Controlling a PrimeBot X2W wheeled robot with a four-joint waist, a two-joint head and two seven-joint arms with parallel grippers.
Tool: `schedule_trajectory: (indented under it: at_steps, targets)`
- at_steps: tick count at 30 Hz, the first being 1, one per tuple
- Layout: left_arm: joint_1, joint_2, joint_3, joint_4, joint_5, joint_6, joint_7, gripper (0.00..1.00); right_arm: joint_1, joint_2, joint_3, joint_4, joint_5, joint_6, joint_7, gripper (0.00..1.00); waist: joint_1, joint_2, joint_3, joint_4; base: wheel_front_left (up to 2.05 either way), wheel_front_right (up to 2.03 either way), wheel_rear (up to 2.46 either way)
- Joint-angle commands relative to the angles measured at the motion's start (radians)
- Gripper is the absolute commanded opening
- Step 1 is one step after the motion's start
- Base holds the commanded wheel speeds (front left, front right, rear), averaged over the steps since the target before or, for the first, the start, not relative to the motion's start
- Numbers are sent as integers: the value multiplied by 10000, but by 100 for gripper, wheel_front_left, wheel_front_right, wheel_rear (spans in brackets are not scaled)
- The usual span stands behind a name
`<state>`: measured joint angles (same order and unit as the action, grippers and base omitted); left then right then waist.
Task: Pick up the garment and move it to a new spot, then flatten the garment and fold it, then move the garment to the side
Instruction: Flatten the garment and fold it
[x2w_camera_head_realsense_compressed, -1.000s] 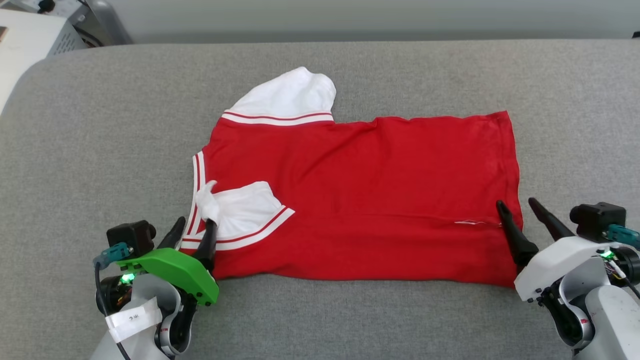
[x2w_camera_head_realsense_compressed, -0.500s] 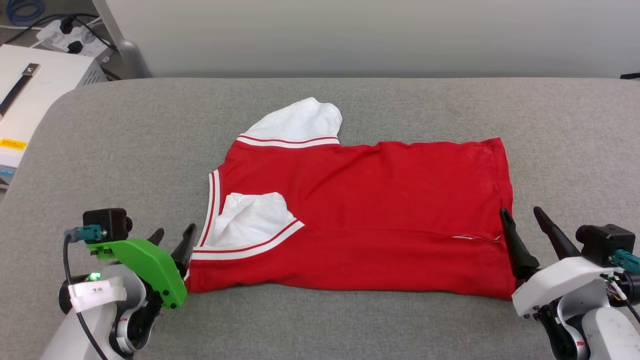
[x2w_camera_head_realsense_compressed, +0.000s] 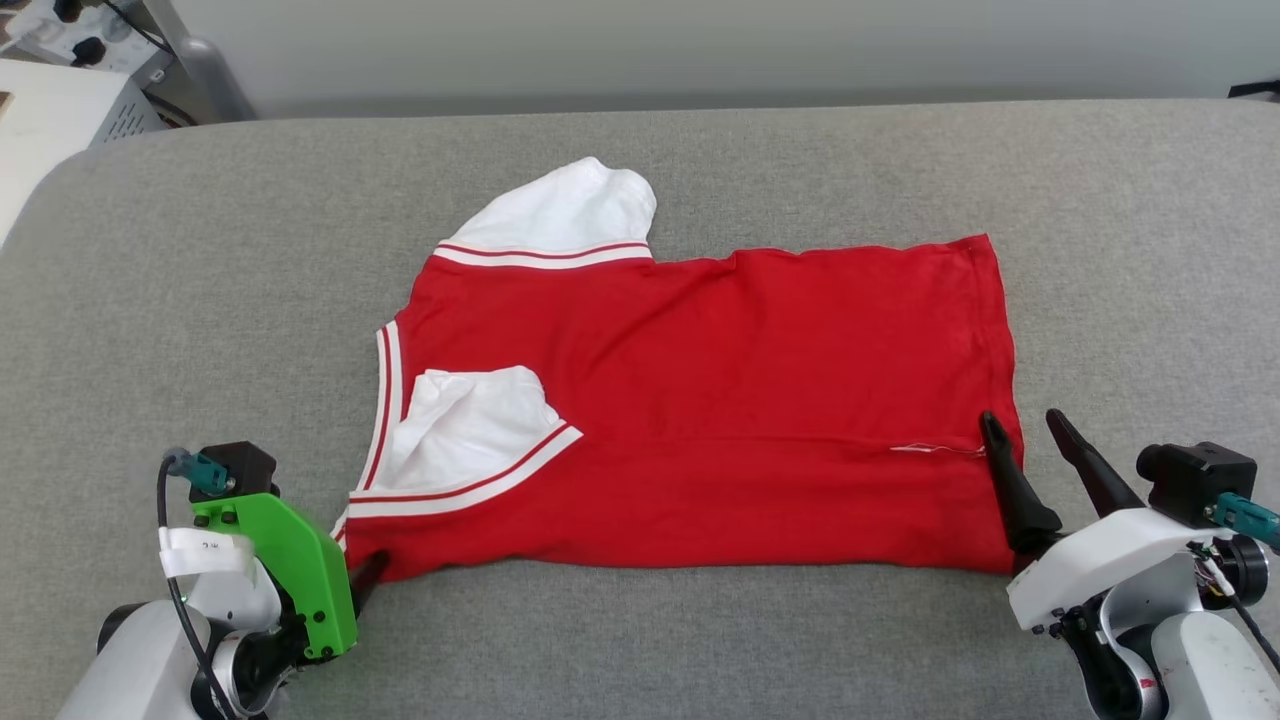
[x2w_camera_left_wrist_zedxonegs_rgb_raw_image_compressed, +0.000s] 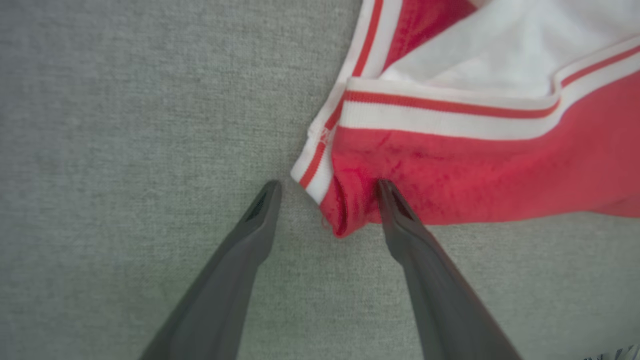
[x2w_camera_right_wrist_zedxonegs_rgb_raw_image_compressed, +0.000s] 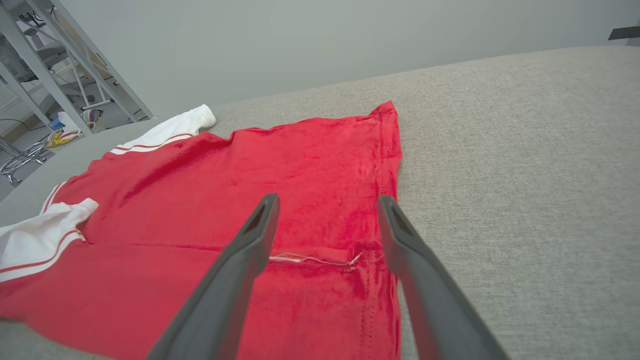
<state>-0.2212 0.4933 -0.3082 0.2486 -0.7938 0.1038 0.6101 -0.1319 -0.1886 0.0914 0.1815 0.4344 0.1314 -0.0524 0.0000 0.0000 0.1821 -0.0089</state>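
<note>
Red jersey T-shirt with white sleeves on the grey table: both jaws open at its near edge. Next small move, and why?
Probably close both on the cloth. The left gripper straddles the red jersey T-shirt's near-left corner, and the right gripper straddles its hem; both stand open, holding nothing. A grip there would let them pull the near edge taut.

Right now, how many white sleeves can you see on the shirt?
2. One white sleeve sticks out past the red shirt's far edge; the other sleeve lies folded onto the red cloth, near the left gripper.
</note>
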Motion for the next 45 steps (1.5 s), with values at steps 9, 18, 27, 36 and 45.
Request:
schedule_trajectory:
  at_steps: [9,18,27,36,45]
  targets:
    - [-368,-571,-540,1104,-422,-659,413,49,-253,-160,-87,223,312,-7,59,100,0,0,508,-275,0,0,0]
    - [-634,-675,-678,1234,-116,-1078,-433,0,-142,-401,-881,375,630,-7,1289,100,0,0,154,-51,0,0,0]
    - [-312,-228,-554,-418,338,-737,-978,0,190,-1110,-1140,-362,927,-7,5113,100,0,0,-43,232,0,0,0]
    - [-127,-97,-543,-2033,535,-219,-855,0,195,-959,-693,-557,882,-7,7165,100,0,0,432,490,0,0,0]
    - [24,-156,-553,-2291,504,-108,-974,0,188,-582,-2,196,953,-7,7894,0,0,0,596,534,0,0,0]
